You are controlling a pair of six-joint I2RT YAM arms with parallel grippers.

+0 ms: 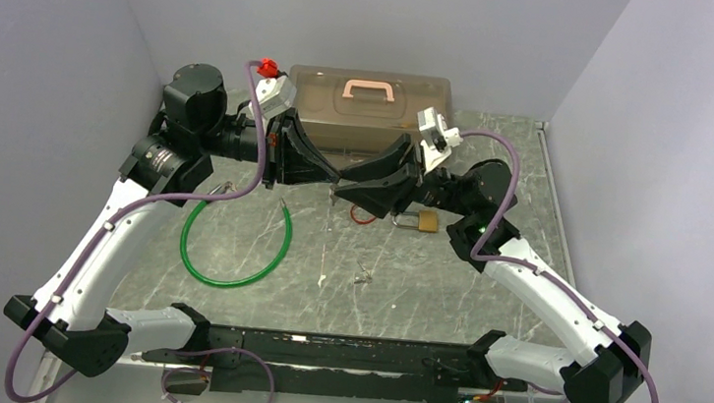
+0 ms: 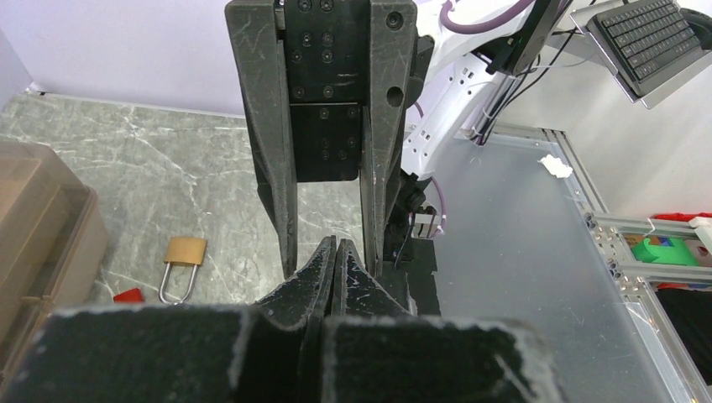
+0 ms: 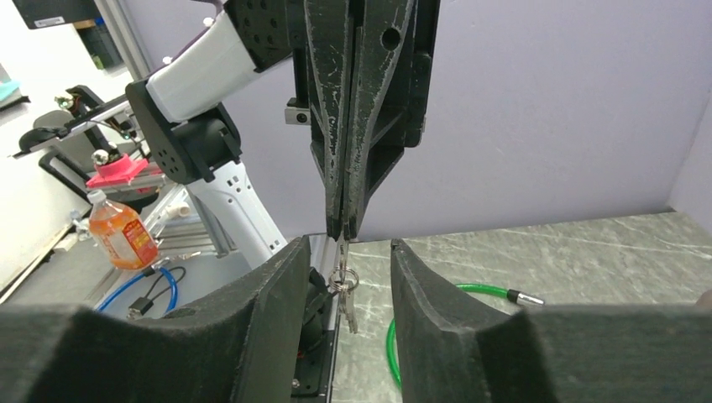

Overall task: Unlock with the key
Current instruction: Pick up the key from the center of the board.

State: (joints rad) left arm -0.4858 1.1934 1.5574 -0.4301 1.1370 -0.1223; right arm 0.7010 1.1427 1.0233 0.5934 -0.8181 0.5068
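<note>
The key (image 3: 343,252) is pinched by its top end in the tips of my left gripper (image 3: 342,233), which points sideways and is shut. A small ring (image 3: 344,279) with more small keys (image 3: 348,309) dangles below it. My right gripper (image 3: 348,248) is open, one finger on each side of the hanging keys without touching them. The two grippers meet nose to nose above the table's middle, left gripper (image 1: 327,181) against right gripper (image 1: 349,189). The brass padlock (image 1: 427,221) lies flat on the table under the right arm, also in the left wrist view as the padlock (image 2: 185,252).
A brown lidded box (image 1: 370,109) stands at the back. A green cable loop (image 1: 235,246) lies left of centre, its metal tip (image 3: 525,298) showing. A red tag on wire (image 1: 361,218) lies beside the padlock. A small metal bit (image 1: 361,278) rests on the marble table (image 1: 443,289).
</note>
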